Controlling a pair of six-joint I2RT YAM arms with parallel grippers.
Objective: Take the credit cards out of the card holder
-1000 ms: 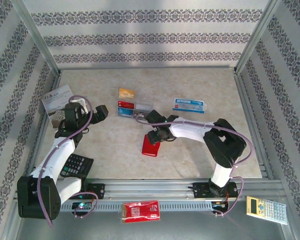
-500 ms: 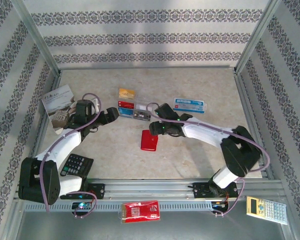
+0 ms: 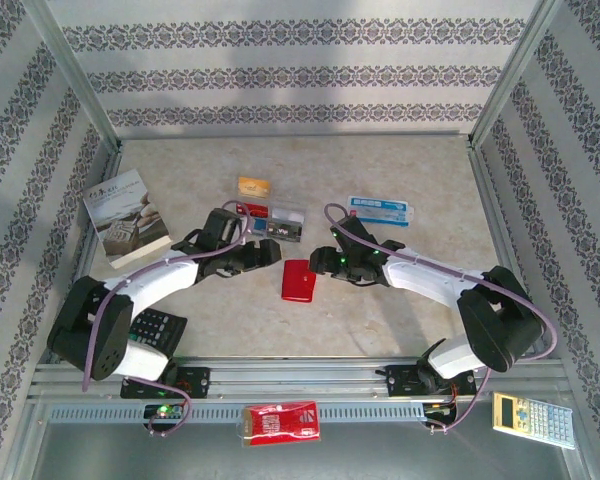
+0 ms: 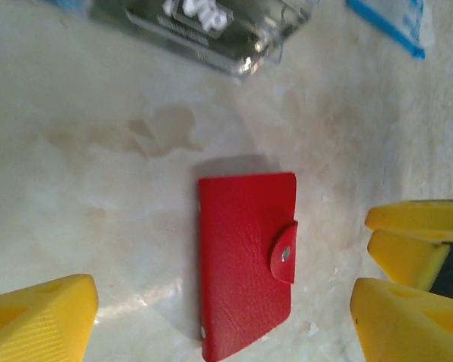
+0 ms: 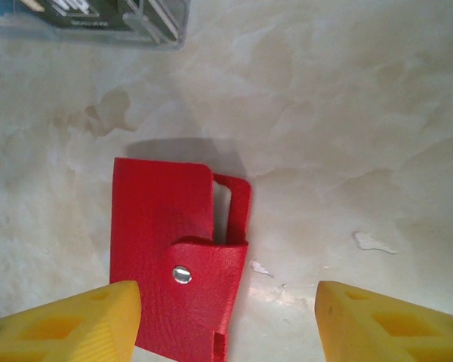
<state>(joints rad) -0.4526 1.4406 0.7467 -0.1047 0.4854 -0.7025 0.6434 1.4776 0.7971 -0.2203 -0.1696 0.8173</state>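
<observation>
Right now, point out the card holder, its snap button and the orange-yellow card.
card holder (image 3: pixel 299 281): top view, middle of cover.
snap button (image 5: pixel 182 274): right wrist view, metal stud's centre.
orange-yellow card (image 3: pixel 253 186): top view, middle of face.

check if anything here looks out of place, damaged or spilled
Nothing spilled or broken. The card holder lies flat and snapped shut. Minor oddities: a brownish stain on the table near it, and a red packet and a pale calculator lying beyond the table's near edge.
</observation>
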